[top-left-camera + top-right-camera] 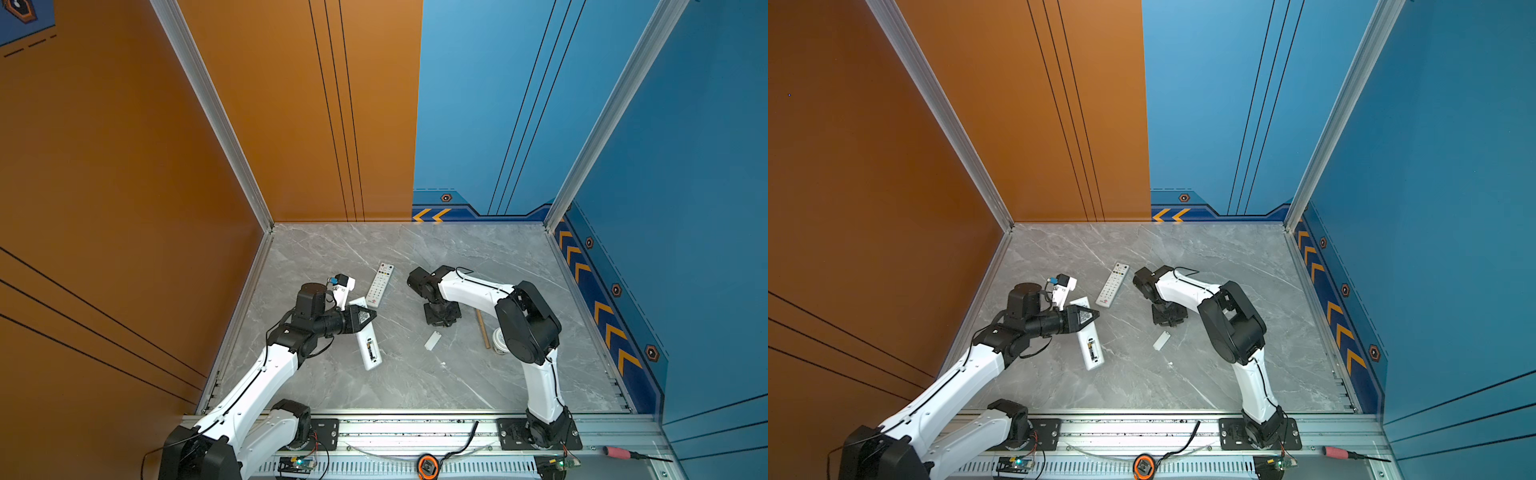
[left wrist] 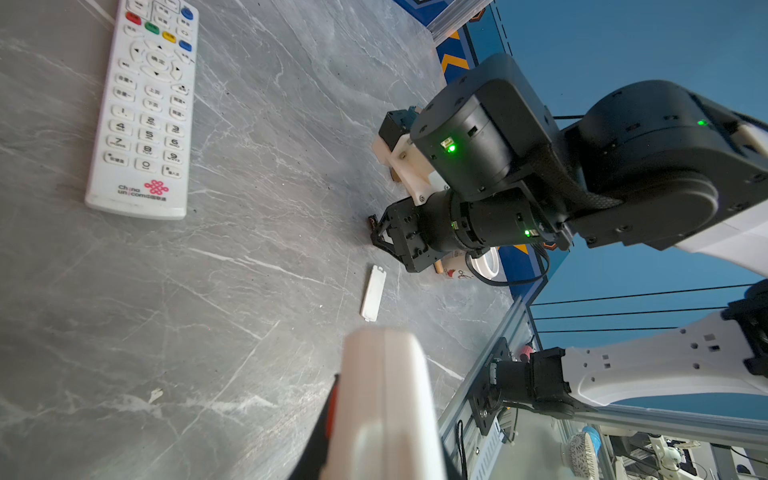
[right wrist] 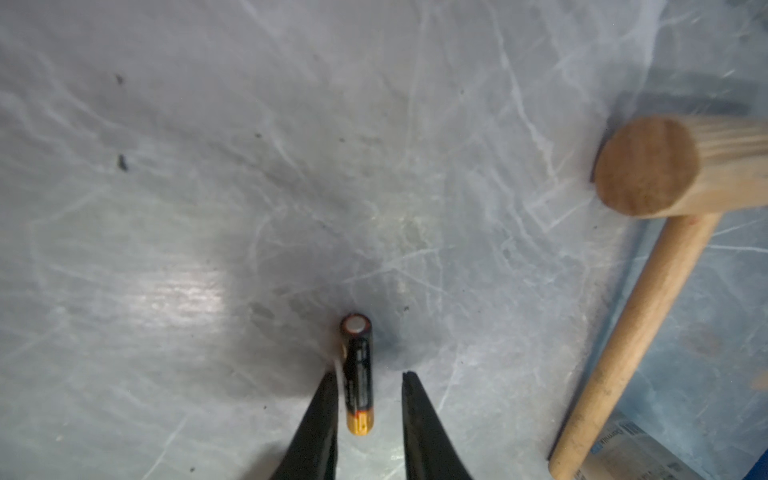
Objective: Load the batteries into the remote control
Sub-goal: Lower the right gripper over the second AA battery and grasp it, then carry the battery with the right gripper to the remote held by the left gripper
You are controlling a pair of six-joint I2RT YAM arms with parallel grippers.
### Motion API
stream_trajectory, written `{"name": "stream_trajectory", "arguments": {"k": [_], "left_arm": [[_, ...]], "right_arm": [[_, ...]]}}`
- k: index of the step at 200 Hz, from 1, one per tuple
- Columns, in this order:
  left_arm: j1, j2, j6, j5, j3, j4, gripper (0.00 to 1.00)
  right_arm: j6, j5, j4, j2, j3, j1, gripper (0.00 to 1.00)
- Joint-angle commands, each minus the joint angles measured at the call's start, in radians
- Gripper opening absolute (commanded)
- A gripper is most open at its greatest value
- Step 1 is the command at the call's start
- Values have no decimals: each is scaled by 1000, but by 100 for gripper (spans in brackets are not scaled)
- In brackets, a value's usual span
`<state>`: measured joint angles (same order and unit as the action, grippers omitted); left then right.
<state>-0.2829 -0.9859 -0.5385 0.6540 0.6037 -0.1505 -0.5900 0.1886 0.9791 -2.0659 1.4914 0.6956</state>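
- Right gripper (image 3: 369,375): jaws spread around 1 battery (image 3: 357,374). It touches 1 finger (image 3: 316,424) and is clear of the other, so it is not pinched.
- Left gripper (image 1: 365,318): clamped onto the remote (image 1: 369,351), bay open upward, left of centre above the table (image 1: 415,386).
- Battery looks light, stiff, smooth and round, so likely to roll or twist.
- Best taken mid-body, across the black sleeve, with the ends left free for the contacts.
- Mallet (image 3: 648,166) lies near.
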Motion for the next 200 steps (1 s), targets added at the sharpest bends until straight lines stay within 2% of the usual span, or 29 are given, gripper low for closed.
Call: {"name": "stream_trajectory", "arguments": {"k": [1, 43, 77, 106, 134, 163, 200], "left_arm": [[-12, 4, 17, 3, 8, 5, 0], [-24, 21, 19, -8, 8, -4, 0], [-27, 18, 24, -8, 10, -4, 0], [-27, 18, 23, -10, 10, -3, 0], [-28, 8, 4, -9, 12, 20, 0], [-32, -40, -30, 5, 28, 70, 0], [-22, -103, -69, 33, 30, 162, 0]], "right_arm": [[30, -70, -61, -14, -63, -9, 31], [62, -175, -142, 17, -102, -59, 29], [69, -222, -183, 25, -130, -98, 19], [106, -216, -190, 32, -152, -95, 13], [107, -202, -220, 62, -207, -96, 0], [112, -176, -247, 140, -244, -78, 0], [84, -137, -206, 306, -198, -48, 0]]}}
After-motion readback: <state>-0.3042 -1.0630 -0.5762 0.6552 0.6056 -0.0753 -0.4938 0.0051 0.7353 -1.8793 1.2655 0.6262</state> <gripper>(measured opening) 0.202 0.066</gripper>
